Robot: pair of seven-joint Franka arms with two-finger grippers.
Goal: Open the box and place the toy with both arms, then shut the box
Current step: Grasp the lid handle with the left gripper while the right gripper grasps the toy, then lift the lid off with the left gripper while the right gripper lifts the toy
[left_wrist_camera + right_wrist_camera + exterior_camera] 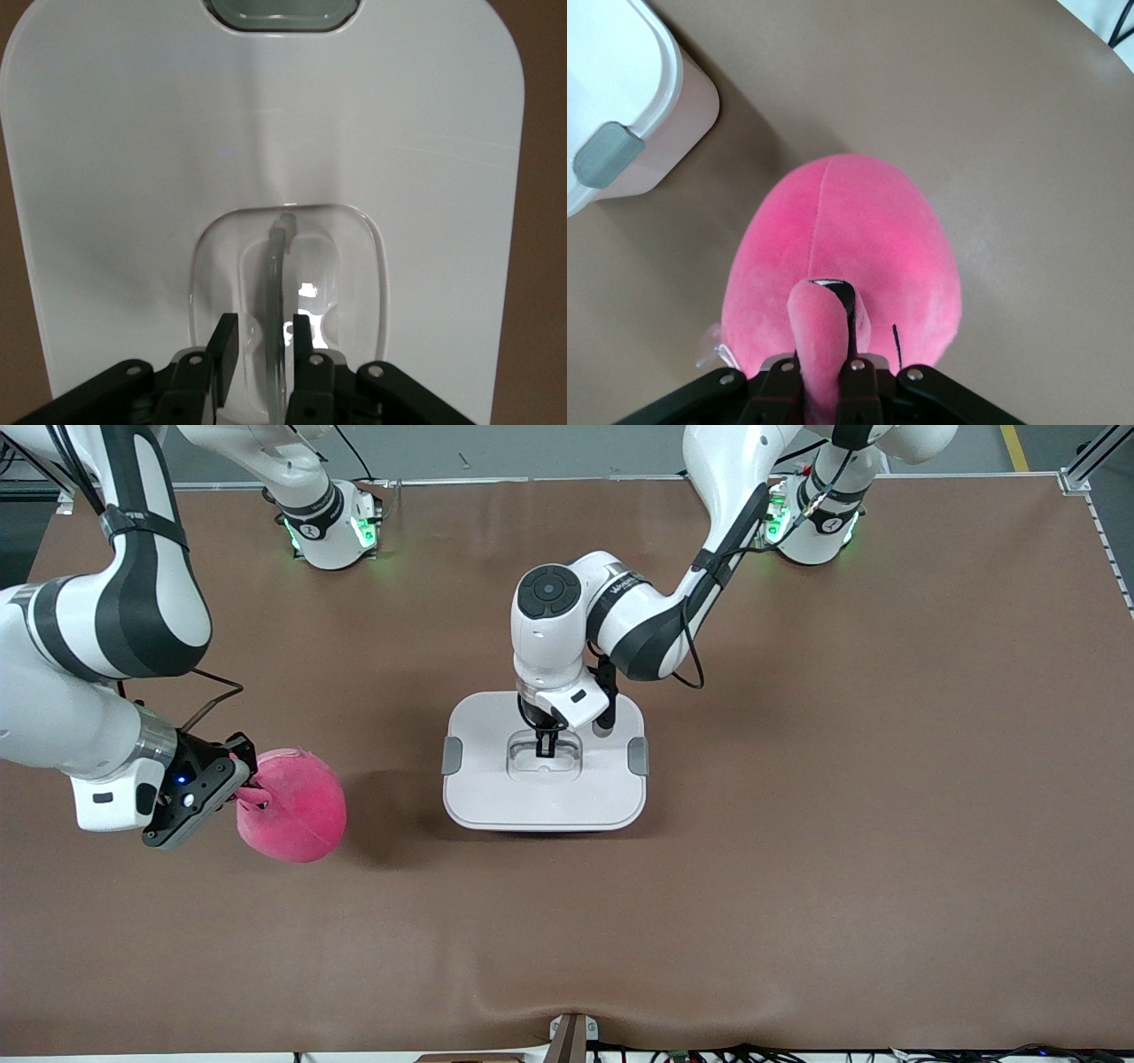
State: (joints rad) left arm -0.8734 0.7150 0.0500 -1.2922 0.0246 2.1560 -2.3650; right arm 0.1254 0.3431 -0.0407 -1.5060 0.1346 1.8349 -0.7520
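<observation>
The box (544,802) stands shut at the table's middle, its white lid (266,115) flat on the pink tub (682,124). My left gripper (547,746) reaches down into the lid's recess, its jaws narrowly open on either side of the clear handle (276,266). A small gap shows at each finger. The pink plush toy (297,806) hangs well above the table toward the right arm's end. My right gripper (248,784) is shut on one ear (819,328) of it, and the round body (842,230) hangs below the fingers.
Grey clips (452,755) (637,755) sit on the two short sides of the box; one clip (607,150) shows in the right wrist view. The brown table mat (797,824) has a slight ridge near the front edge (496,992).
</observation>
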